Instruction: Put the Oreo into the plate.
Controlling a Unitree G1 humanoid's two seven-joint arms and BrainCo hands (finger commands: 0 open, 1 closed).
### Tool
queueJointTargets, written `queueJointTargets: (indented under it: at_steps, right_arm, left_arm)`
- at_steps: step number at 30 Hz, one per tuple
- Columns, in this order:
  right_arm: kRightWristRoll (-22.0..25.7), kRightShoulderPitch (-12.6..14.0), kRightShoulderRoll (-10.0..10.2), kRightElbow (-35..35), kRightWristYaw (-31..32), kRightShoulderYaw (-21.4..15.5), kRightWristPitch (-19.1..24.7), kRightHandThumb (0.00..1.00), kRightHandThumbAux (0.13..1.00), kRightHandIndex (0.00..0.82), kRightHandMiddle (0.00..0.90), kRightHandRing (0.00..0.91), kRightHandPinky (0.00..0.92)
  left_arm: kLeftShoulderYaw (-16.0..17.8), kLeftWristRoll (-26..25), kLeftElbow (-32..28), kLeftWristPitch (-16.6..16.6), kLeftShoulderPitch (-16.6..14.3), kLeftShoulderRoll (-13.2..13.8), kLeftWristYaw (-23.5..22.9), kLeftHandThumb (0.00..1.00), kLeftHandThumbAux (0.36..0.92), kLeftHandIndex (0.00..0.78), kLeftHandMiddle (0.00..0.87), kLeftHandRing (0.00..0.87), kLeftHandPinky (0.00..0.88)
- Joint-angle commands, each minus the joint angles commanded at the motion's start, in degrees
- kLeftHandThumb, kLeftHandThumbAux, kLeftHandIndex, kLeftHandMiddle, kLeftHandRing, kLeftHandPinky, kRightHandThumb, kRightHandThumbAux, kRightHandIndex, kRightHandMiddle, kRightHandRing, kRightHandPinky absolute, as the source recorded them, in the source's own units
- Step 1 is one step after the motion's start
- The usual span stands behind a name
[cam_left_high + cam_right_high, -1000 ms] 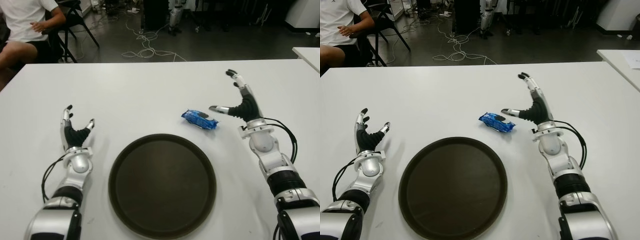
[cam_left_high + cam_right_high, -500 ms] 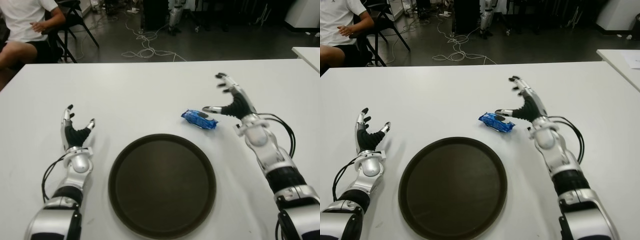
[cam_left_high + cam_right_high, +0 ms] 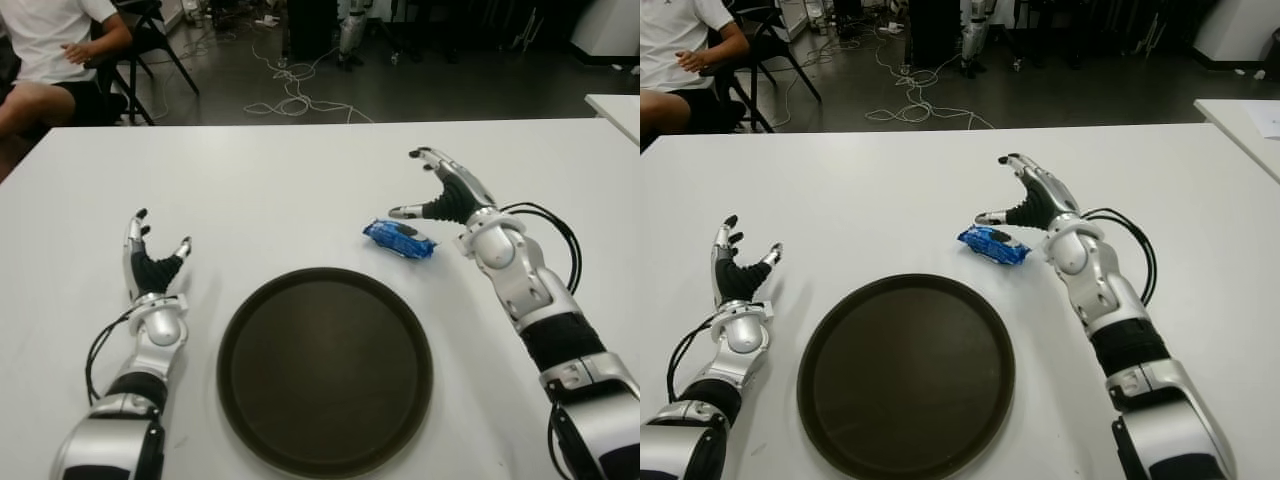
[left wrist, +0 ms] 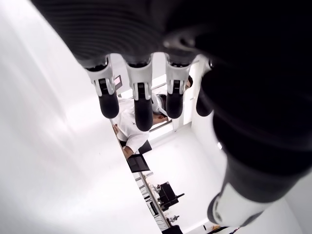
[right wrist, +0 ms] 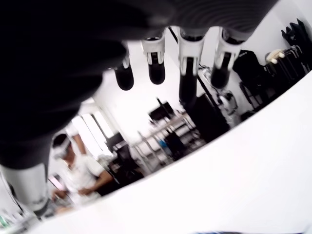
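The right hand (image 3: 443, 193) is moving left across the table, closer to the Oreo (image 3: 399, 239). Its fingers are tipping forward and down, spread wide. Its thumb is now reaching over the far end of the pack.

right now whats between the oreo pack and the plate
Nothing: in the left eye view only a bare strip of white table separates the Oreo pack from the plate's far rim. The open right hand is beside the pack.
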Motion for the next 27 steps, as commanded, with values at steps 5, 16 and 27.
queueJointTargets:
  at_steps: [5,16,27]
  right_arm:
    - [-1.75,-1.35,-0.57,0.27,1.02,1.83,1.26,0.0,0.6,0.065,0.058,0.061,0.065]
    - [-5.67,-5.7,-0.86,5.44,1.84,5.69,2.96,0.0,0.596,0.129,0.104,0.08,0.049]
    - [-7.17,-9.38,0.6,10.48,2.29,8.6,5.47,0.0,0.598,0.164,0.134,0.112,0.062]
  left_arm:
    - [-0.07,0.08,-0.03,0.15,-0.01,-0.04,0.21,0.081,0.79,0.102,0.129,0.142,0.152]
    - [0.22,-0.41,-0.17,0.36,-0.11,-0.47,0.06,0.061,0.817,0.093,0.124,0.144,0.176]
    - [0.14,-0.29,0.05,-0.03,-0.19,-0.44,0.24,0.074,0.822,0.112,0.134,0.158,0.202]
